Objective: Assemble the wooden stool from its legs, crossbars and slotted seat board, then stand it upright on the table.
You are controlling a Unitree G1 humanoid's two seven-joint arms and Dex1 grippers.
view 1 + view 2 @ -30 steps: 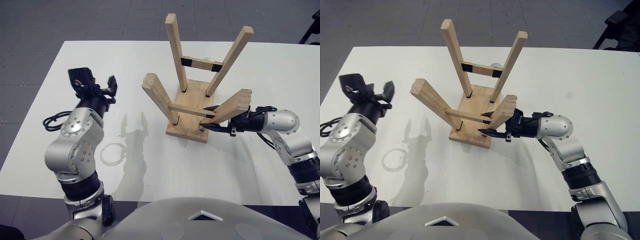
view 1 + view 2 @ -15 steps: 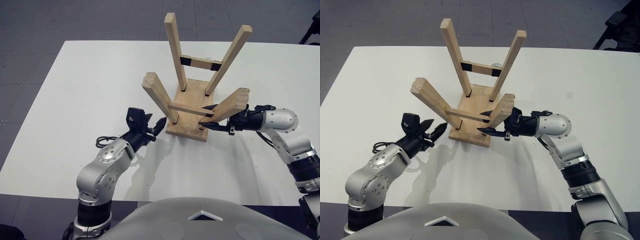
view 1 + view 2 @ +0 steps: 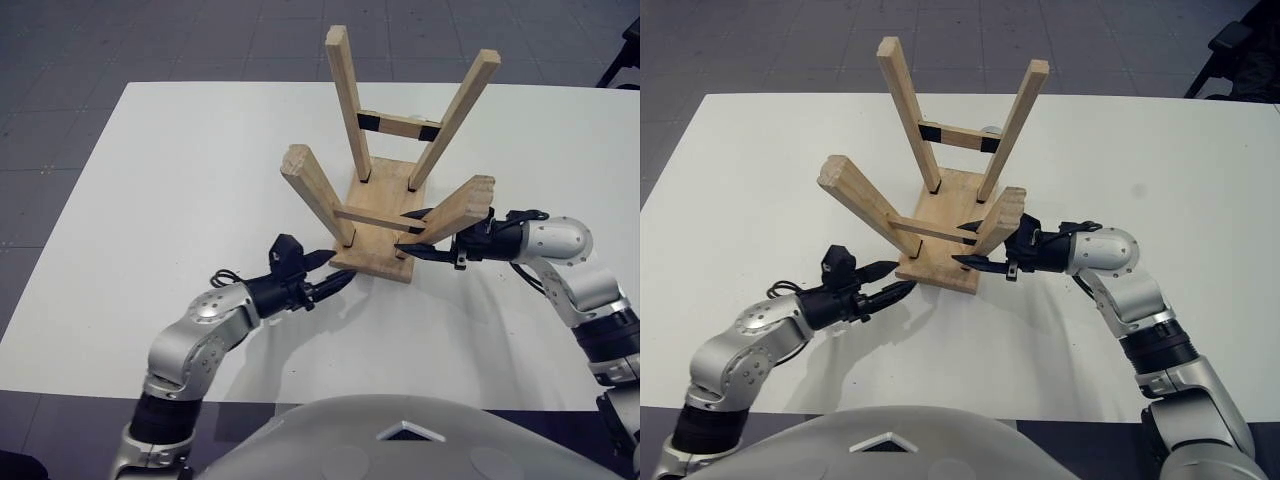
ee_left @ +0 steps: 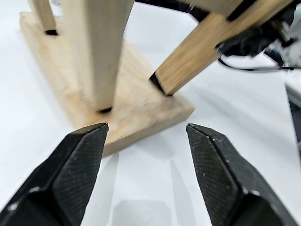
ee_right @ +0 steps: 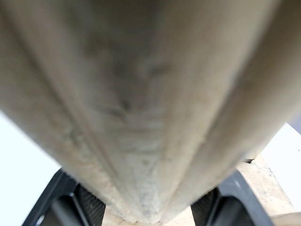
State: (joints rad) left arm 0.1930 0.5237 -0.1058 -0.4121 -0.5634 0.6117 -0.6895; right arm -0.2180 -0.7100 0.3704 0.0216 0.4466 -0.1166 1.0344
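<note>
Left wrist view: the left gripper hangs empty, fingers only partway apart, just beside the seat board's near-left corner. The right gripper clasps the near-right leg of the wooden stool, upturned mid-table.

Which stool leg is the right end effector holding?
The near right leg, the one leaning toward the robot's right arm. It alone sits clamped between the fingers of the right end effector.
</note>
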